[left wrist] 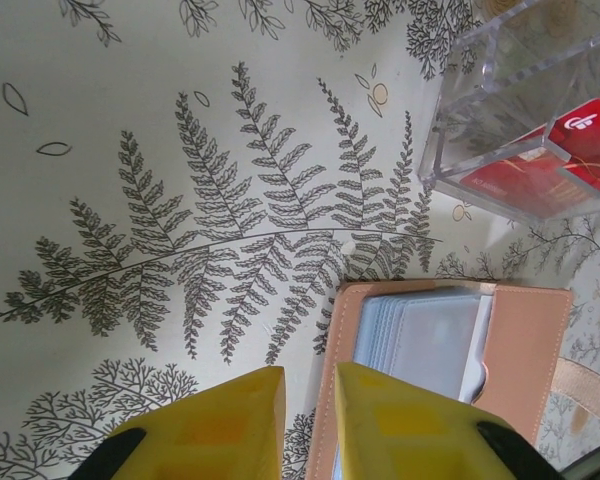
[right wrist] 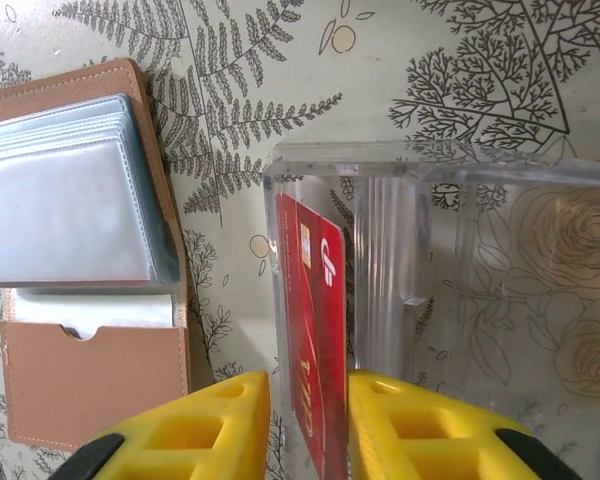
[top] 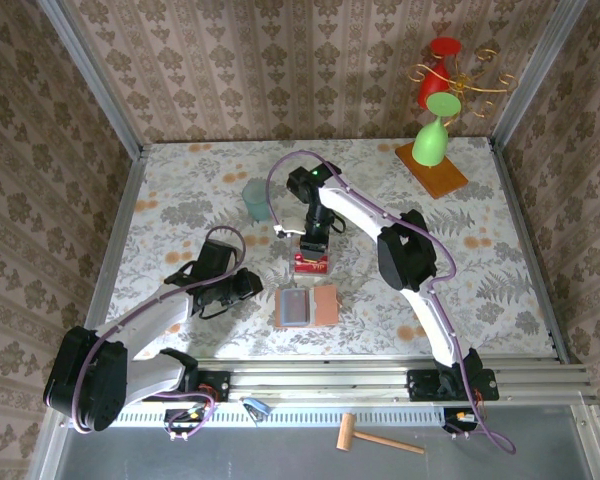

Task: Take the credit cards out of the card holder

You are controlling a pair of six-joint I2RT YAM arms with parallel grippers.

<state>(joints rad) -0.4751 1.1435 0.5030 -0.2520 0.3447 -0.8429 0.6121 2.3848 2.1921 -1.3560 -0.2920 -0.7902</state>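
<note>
Right claw (right wrist: 310, 400) parted astride a red credit card (right wrist: 310, 300) standing in the clear tray (right wrist: 460, 180) ahead of it, left claw (left wrist: 310, 385) empty, fingers narrowly apart, open card holder (left wrist: 525, 340) just beside one finger

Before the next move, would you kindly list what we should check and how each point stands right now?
1. Red card stands inside the clear tray: ok.
2. Right hand free of the card: cannot tell.
3. Card holder lies open on the table: ok.
4. Sleeves emptied of cards: cannot tell.
5. Left hand holds nothing: ok.
</note>
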